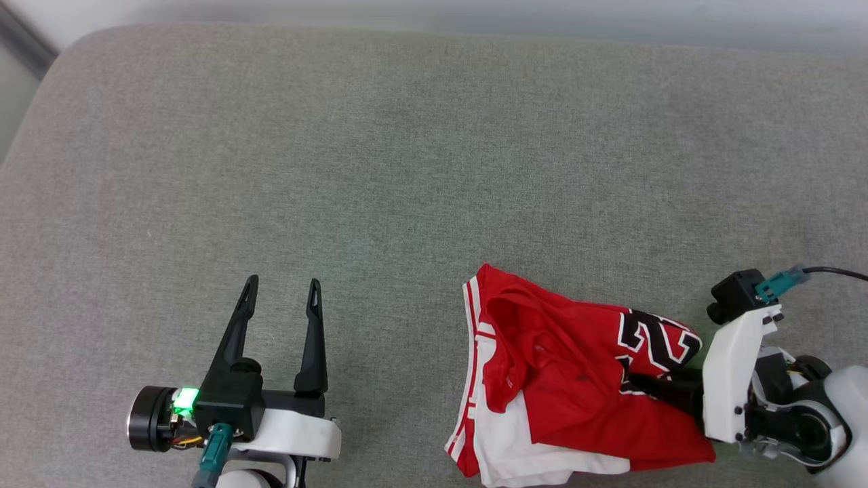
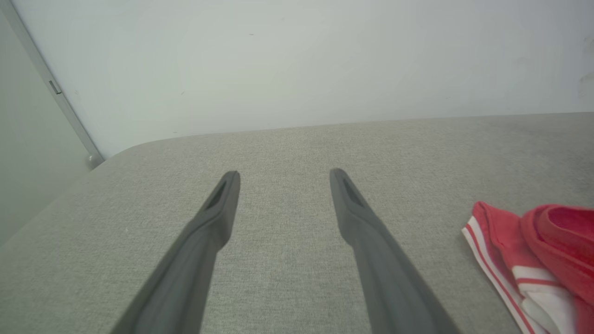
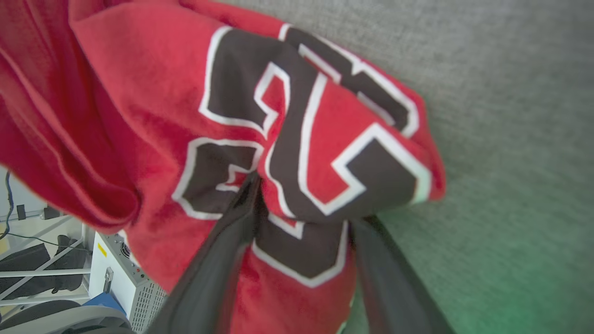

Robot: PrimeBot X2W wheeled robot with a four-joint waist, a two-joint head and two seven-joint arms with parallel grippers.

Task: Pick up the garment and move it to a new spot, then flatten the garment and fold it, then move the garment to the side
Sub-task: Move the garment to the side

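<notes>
At 7 o'clock on the pad point(image 1: 407, 135) my left gripper point(image 1: 283, 285) is spread and empty. The garment point(image 1: 542, 379) lies crumpled at 5 o'clock, its lower edge cut off. My right gripper point(image 1: 647, 386) reaches in from 4 o'clock with cloth between its fingers, tips buried; I cannot tell if it pinches.
</notes>
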